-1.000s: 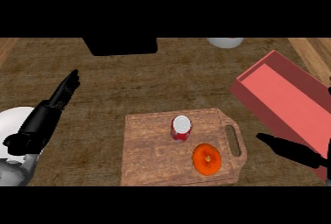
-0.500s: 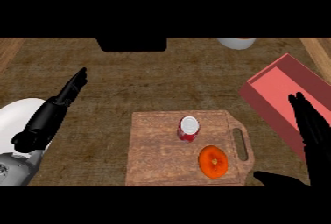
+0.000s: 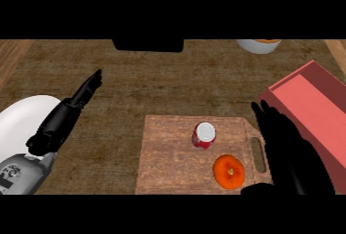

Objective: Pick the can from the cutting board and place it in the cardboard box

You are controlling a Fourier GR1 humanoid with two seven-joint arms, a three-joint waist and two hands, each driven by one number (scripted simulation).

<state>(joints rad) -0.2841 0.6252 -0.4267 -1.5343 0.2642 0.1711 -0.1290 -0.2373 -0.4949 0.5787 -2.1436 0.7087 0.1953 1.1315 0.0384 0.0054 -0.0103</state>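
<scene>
A red can [image 3: 203, 135] with a white top stands upright on the wooden cutting board [image 3: 169, 160], near its far middle. The pink-red cardboard box [image 3: 317, 105] lies open to the right of the board. My right hand [image 3: 287, 146] is open, fingers straight and pointing away, over the board's right edge and handle slot, between the can and the box; it is apart from the can. My left hand [image 3: 67, 114] is open too, fingers stretched up and right, resting well left of the board.
An orange fruit [image 3: 228, 171] lies on the board in front of the can. A white plate [image 3: 24, 119] sits at the left under my left forearm. At the counter's far edge stand a black object [image 3: 148, 44] and a white bowl [image 3: 259, 45].
My right hand has moved left and slightly back, from beside the box to over the board's right edge. The view has shifted slightly. The can and left hand have stayed put.
</scene>
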